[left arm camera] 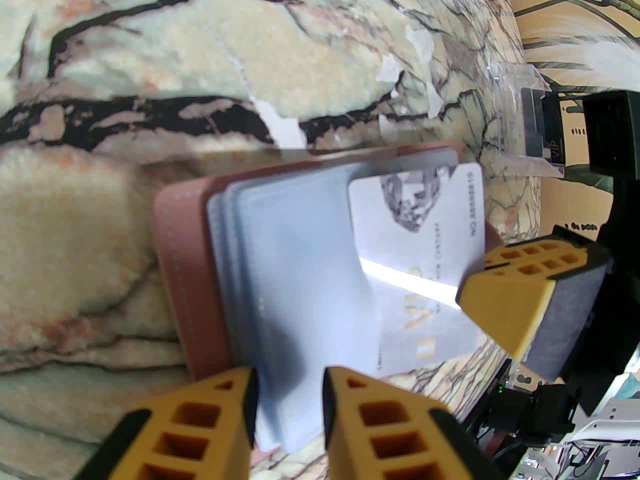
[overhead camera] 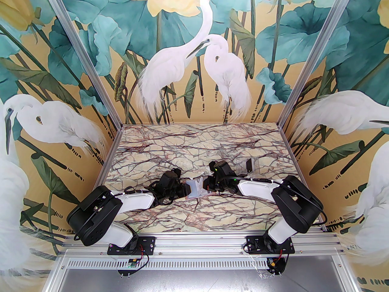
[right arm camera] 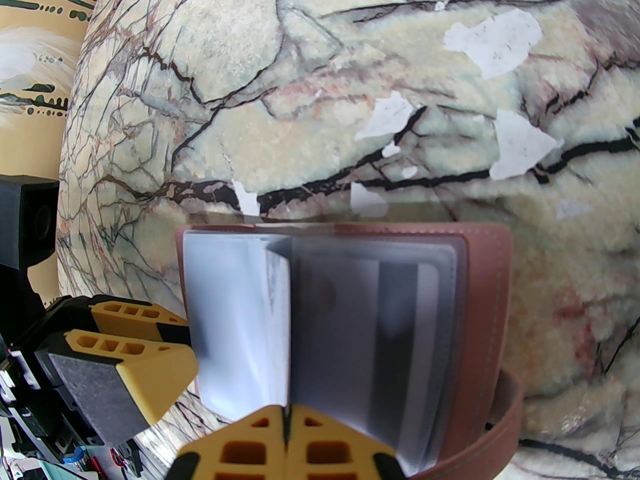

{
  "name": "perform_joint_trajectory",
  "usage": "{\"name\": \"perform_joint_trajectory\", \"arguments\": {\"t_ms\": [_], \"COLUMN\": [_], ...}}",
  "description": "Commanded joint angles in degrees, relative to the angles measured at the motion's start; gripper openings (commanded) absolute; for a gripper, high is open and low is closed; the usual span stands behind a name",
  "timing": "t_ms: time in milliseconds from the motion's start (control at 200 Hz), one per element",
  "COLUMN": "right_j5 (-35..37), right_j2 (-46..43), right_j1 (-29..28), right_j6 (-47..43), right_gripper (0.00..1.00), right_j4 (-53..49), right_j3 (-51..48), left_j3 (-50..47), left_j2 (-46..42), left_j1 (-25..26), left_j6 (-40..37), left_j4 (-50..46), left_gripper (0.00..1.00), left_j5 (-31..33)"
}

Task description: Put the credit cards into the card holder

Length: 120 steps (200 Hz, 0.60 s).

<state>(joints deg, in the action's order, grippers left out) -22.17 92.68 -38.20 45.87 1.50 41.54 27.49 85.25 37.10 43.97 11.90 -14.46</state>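
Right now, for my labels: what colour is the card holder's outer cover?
The card holder is dusty pink outside, with pale stitching; clearest in the right wrist view.

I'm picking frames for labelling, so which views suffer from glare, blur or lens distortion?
Left wrist: a bright glare stripe crosses the white VIP-printed credit card, the dusty-pink leather card holder looks soft, and the marble-patterned table bulges fisheye-style. Right wrist: the holder's clear sleeves are smeared. Top external: sharp, evenly lit, aluminium frame posts splay.

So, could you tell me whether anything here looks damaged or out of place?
Yes: the marble-print tabletop has white patches where its surface looks chipped, just beyond the open card holder. A white VIP card sticks partway out of it.
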Motion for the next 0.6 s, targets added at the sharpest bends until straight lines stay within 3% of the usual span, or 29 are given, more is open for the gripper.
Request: {"name": "perform_joint_trajectory", "arguments": {"t_ms": [0, 595], "right_j5": [-0.1, -0.4], "right_j2": [1.7, 3.2], "right_j1": [-0.5, -0.5], "right_j6": [0.8, 1.5], "right_gripper": [0.0, 0.0], "right_j4": [-3.4, -3.5], "right_j3": [-0.8, 0.0], "left_j3": [-0.8, -0.7], "left_j2": [1.5, 1.7], "left_j1": [-0.4, -0.4], "left_j6": [0.0, 0.0], "left_j4": [-0.6, -0.5], "left_gripper": [0.31, 0.31], "left_j5": [1.5, 1.4]}}
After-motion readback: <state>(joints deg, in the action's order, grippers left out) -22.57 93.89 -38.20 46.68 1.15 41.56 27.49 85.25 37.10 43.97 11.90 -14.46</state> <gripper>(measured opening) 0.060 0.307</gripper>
